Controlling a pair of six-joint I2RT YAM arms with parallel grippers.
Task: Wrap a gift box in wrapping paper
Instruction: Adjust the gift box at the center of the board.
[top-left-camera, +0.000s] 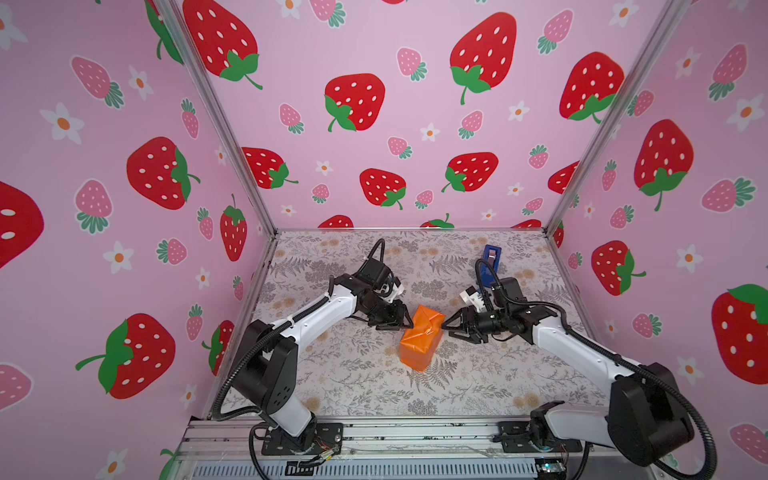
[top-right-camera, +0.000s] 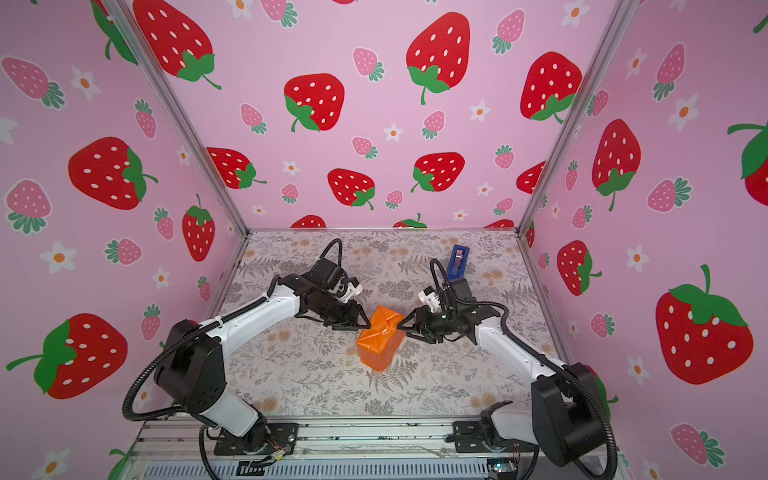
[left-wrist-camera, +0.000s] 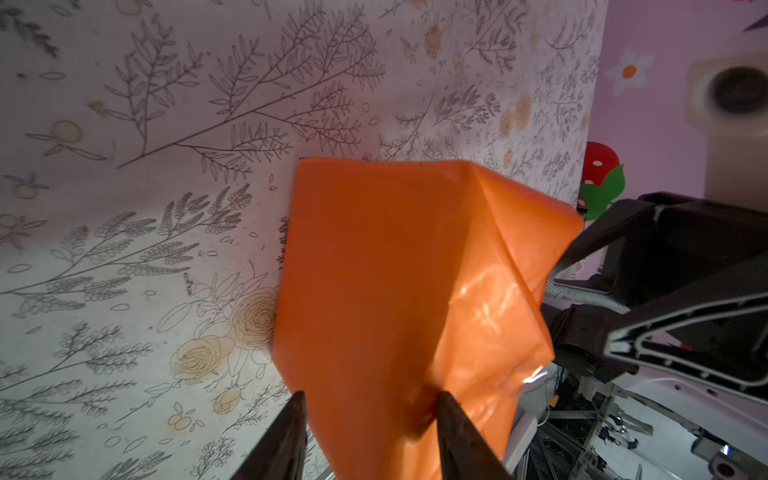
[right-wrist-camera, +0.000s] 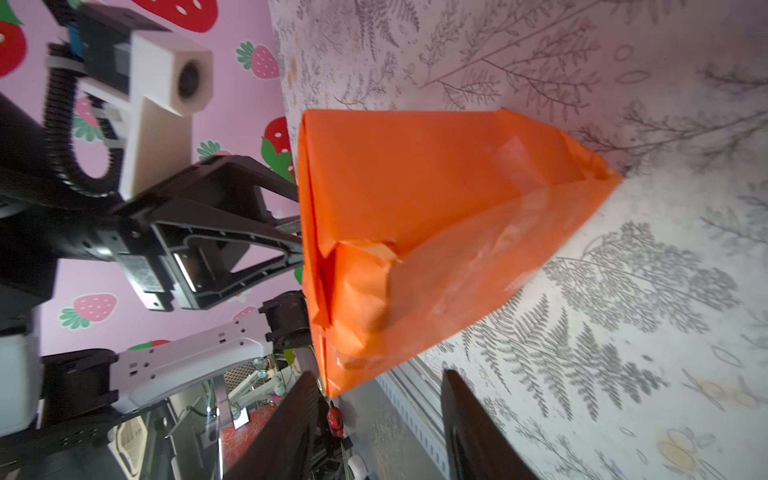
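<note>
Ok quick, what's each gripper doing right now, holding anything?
Left gripper: open, the wrapping paper edge between its jaws, not pinched.
Right gripper: open, jaws apart beside the wrapping paper, holding nothing.

Orange wrapping paper (left-wrist-camera: 395, 291), left claw (left-wrist-camera: 370, 434) parted

Glossy bright orange wrapping paper (top-left-camera: 420, 337) (paler yellow-orange on a folded flap), pale table cover (top-left-camera: 357, 386) printed with grey ferns and tan blooms, pink walls (top-left-camera: 291, 62) strewn with red and pink strawberries and white flowers, blue tape dispenser (top-left-camera: 489, 259)
</note>
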